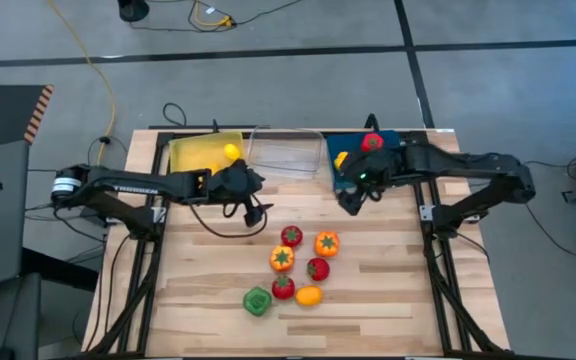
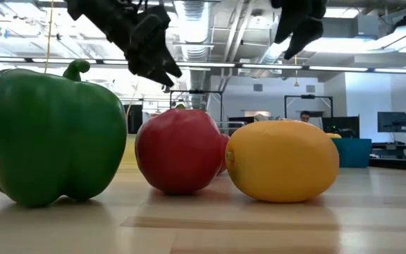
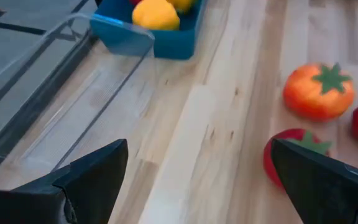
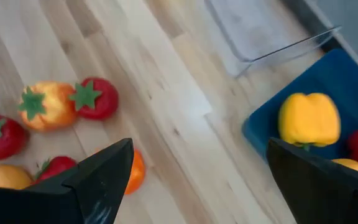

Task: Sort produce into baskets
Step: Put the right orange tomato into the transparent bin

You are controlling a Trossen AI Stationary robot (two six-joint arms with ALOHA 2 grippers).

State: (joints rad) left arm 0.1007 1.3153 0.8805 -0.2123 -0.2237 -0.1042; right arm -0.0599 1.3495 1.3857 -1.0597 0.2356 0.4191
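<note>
Several toy fruits and vegetables lie on the wooden table: a red tomato (image 1: 291, 236), an orange one (image 1: 327, 243), and a green pepper (image 1: 257, 301), which is nearest in the low view (image 2: 51, 134). The yellow bin (image 1: 193, 155) holds a lemon (image 1: 231, 152). The clear bin (image 1: 286, 152) stands between it and the blue bin (image 1: 388, 140), which holds a yellow pepper (image 4: 308, 119) and a red piece (image 1: 372, 142). My left gripper (image 1: 253, 200) hangs open and empty in front of the clear bin (image 3: 197, 186). My right gripper (image 1: 350, 203) hangs open and empty in front of the blue bin (image 4: 197, 180).
The three bins stand side by side along the table's far edge. The loose produce lies grouped at the table's middle and near side, between and in front of both grippers. Bare wood shows to the left and right of the group.
</note>
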